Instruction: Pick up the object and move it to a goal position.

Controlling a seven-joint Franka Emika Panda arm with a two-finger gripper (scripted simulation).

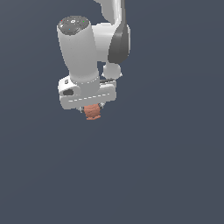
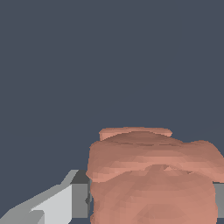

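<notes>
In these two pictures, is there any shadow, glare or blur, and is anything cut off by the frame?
Exterior view: flat, even light, no cast shadow on the dark background, soft shading on the white arm; the orange object is small and coarse. Wrist view: no glare; the object fills the lower frame, blocky and cropped, and a grey finger of the claw is cropped too.

Object (image 1: 92, 112) between fingers (image 2: 65, 203) — directly beneath gripper (image 1: 92, 109).
</notes>
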